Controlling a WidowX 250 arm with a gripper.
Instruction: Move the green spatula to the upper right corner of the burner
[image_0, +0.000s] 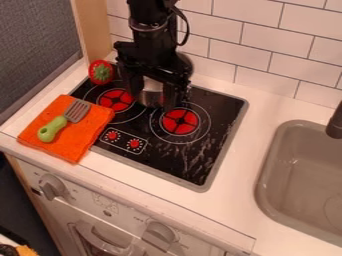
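Note:
The gripper (155, 102) hangs over the back middle of the burner stove (224, 117), fingers spread apart, with silver metal showing between them. To its left and nearer the front, the green spatula (53, 129) lies on an orange cloth (79, 141). Its green handle points to the front left and its grey slotted head to the back right, towards the stove. The gripper and spatula are well apart. Part of the stove's back edge is hidden behind the arm.
A silver pot (153, 93) stands at the back of the stove, partly behind the gripper. A red pepper-like object (101, 72) with a green top is at the back left corner. A tiled wall (260, 45) rises behind, and a grey sink (268, 175) lies right.

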